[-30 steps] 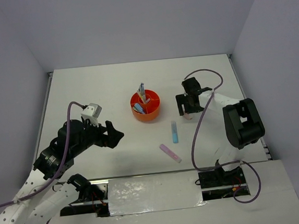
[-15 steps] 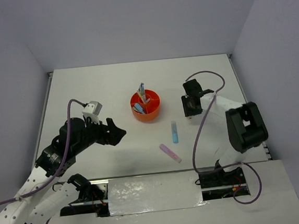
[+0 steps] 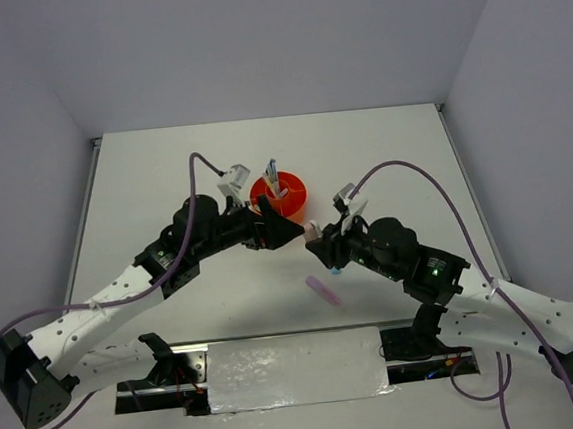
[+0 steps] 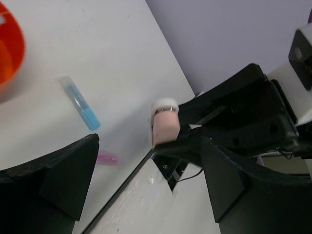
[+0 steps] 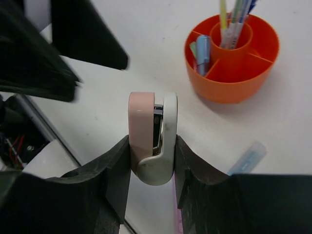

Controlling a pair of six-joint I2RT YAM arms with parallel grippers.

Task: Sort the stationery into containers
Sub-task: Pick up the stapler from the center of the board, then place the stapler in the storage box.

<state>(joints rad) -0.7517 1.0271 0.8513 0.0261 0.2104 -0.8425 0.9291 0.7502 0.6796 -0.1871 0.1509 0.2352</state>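
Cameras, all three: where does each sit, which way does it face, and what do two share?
Top external: above and behind the bases, looking down at the table; left arm and right arm show.
Left wrist: on the left arm, facing the right gripper; own open fingers frame it.
Right wrist: facing the orange organiser; own fingers clamp the pink-white mini stapler.
Wrist views share: mini stapler, blue marker.

Found orange organiser cropped by left-wrist frame edge; pink marker half hidden behind left pincer finger.
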